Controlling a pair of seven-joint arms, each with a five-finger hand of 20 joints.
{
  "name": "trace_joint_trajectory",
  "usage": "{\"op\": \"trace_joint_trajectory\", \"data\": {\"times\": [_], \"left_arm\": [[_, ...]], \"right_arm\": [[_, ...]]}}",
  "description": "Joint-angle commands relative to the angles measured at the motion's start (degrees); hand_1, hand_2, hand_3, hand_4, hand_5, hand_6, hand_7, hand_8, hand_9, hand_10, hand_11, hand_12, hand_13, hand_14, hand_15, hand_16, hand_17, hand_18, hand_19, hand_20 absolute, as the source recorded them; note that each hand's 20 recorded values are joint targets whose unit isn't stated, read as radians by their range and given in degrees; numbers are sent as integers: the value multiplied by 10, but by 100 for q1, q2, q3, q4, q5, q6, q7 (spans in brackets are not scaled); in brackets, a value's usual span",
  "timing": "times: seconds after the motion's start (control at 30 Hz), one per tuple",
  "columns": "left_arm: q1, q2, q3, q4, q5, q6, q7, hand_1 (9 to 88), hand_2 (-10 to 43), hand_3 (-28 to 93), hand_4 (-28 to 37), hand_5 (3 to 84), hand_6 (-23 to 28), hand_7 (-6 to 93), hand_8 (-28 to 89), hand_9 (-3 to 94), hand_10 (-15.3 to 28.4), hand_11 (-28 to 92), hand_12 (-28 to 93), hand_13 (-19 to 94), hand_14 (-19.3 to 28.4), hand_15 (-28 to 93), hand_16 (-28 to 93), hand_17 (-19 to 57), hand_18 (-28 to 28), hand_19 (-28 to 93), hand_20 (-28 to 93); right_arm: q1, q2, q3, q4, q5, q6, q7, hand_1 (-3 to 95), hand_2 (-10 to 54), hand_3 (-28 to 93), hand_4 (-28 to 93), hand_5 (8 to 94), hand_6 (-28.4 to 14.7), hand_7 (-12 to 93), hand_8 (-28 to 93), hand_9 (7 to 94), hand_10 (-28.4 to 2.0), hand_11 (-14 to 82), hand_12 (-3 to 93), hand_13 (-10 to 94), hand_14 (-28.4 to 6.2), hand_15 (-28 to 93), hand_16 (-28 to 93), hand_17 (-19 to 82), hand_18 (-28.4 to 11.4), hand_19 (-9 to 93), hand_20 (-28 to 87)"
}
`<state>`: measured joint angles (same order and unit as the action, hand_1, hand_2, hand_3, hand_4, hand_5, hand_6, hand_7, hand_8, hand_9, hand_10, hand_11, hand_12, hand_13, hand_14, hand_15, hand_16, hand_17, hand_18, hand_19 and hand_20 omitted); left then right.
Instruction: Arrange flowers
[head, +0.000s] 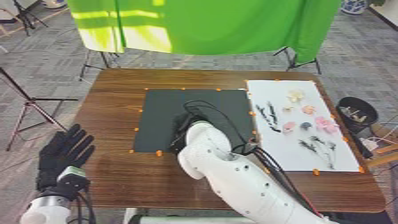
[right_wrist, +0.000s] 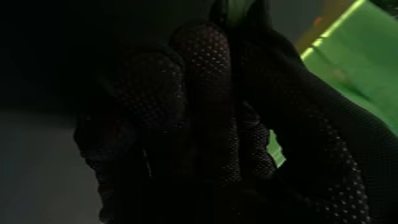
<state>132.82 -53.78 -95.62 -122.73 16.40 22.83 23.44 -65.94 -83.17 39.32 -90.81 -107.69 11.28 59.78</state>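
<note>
So my right hand is over the dark mat, and honestly I can't tell whether it's gripping anything or just empty. Left hand hangs out by the table's left edge, fingers straight and slightly spread. The pink flowers and pale flowers lie on the white sheet right of the mat, along with some dark sprigs.

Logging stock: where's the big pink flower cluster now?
Head view, right side: the pink cluster lies on the white sheet by its right edge, near the black bin.
</note>
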Motion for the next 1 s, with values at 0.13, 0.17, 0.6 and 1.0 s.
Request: {"op": "trace_joint_trajectory", "data": {"times": [0.13, 0.17, 0.6, 1.0], "left_arm": [[-153, 46, 90, 92, 17, 63, -186, 302, 140, 732, -254, 404, 94, 149, -84, 295, 158, 265, 113, 224, 163, 402, -75, -65, 147, 353, 87], [-174, 54, 102, 100, 17, 65, -194, 303, 140, 731, -254, 404, 94, 150, -84, 295, 158, 266, 113, 224, 163, 403, -75, -65, 147, 354, 87], [-703, 97, 554, 303, -29, -11, -449, 300, 132, 724, -262, 403, 95, 152, -86, 295, 157, 268, 111, 225, 162, 406, -78, -66, 148, 358, 88], [-764, 93, 617, 332, -31, -108, -360, 301, 133, 730, -258, 402, 95, 155, -86, 294, 157, 271, 109, 226, 162, 410, -79, -65, 148, 360, 87]], "right_arm": [[-456, -150, -447, -143, -1068, 193, -253, 448, -95, 923, 12, 641, -10, 714, 108, 936, -87, 213, 500, 876, -79, 473, 437, 519, -246, 932, 299], [-464, -152, -477, -181, -1123, 181, -290, 448, -95, 922, 12, 640, -10, 714, 108, 936, -87, 213, 501, 876, -79, 473, 436, 520, -246, 932, 300], [-642, -769, -38, 326, -1470, -117, -450, 449, -95, 915, 0, 635, -5, 717, 102, 937, -90, 215, 491, 886, -75, 467, 433, 530, -243, 932, 313], [-709, -701, -225, 323, -1829, -482, -746, 448, -95, 875, -59, 618, -20, 701, 116, 925, -88, 211, 493, 877, -78, 469, 427, 526, -240, 932, 311]]}}
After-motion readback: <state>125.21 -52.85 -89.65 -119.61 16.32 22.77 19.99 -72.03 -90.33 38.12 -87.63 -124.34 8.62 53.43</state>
